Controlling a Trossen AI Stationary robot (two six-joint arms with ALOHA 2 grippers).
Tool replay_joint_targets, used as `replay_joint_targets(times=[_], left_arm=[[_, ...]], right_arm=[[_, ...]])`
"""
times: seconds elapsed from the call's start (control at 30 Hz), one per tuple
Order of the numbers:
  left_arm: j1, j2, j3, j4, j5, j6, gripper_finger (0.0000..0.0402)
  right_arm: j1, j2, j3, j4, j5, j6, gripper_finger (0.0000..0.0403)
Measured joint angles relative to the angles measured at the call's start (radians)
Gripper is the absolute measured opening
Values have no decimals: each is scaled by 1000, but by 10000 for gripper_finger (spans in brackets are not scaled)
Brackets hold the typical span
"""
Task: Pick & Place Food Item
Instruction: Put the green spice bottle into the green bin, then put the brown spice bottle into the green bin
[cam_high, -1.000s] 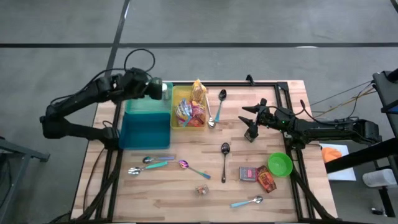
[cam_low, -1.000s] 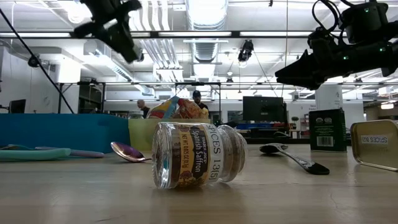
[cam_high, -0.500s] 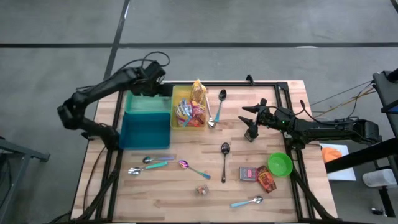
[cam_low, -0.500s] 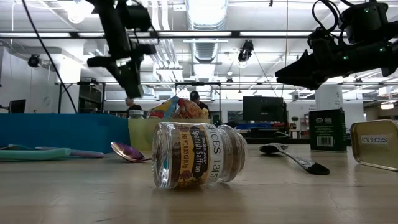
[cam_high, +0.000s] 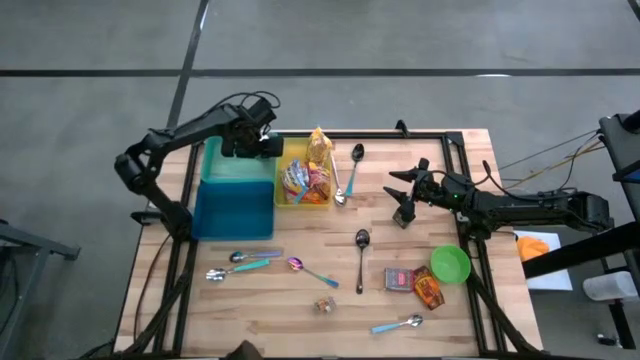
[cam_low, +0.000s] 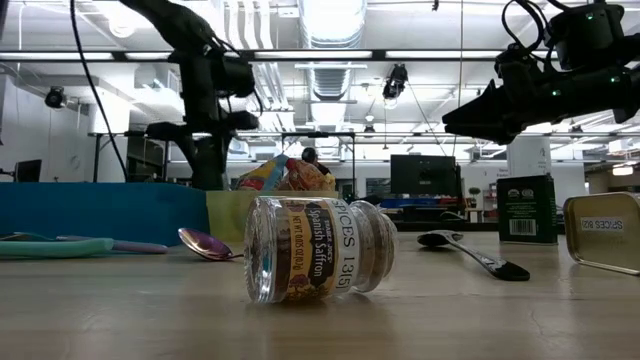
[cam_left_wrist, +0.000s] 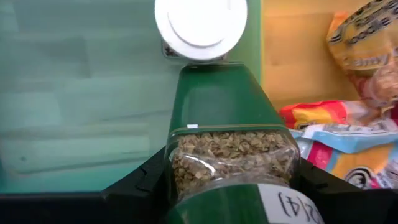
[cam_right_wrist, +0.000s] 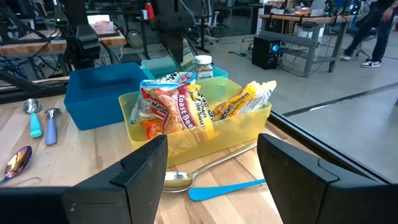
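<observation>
Left gripper (cam_high: 262, 141) over right side of light teal-green bin (cam_high: 232, 205), next to yellow bin (cam_high: 282, 200); fingers clamped on green-capped jar of seeds (cam_left_wrist: 231, 163), held with cap forward. Second jar with white lid (cam_left_wrist: 200, 26) standing just ahead, at the teal-green bin's edge; touching or not, cannot tell. Snack packets (cam_high: 310, 180) piled in yellow bin alongside.

Right gripper (cam_high: 404, 196) parked above bare table near far right side, fingers apart, holding nothing. Black spoon (cam_high: 361, 258), green bowl (cam_high: 450, 264) and small spice jar (cam_low: 318, 250) lying on its side nearer the front edge.

Judged step: carrying the seed jar toward a bin.

Risks from here:
- Knocking the white-lidded jar if advanced straight ahead; path looks tight
- Slip of smooth round glass between narrow fingers, twist likely if grip sits off-centre
- Release over the wall between bins, jar tipping to the wrong side
- Drop from height onto packets, bounce or roll out
</observation>
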Motion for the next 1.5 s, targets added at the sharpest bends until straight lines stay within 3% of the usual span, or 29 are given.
replay_joint_targets(times=[0.23, 0.5, 0.7, 1.1, 1.5], left_arm=[[5, 56, 0, 3, 38, 7, 201], [12, 123, 0, 3, 41, 10, 187], [21, 171, -1, 3, 45, 12, 213], [40, 174, -1, 6, 75, 37, 222], [40, 174, -1, 10, 85, 56, 324]], right_arm=[[0, 0, 0, 0, 0, 0, 246], [0, 0, 0, 0, 0, 0, 246], [0, 0, 0, 0, 0, 0, 246], [0, 0, 0, 0, 0, 0, 246], [0, 0, 0, 0, 0, 0, 247]])
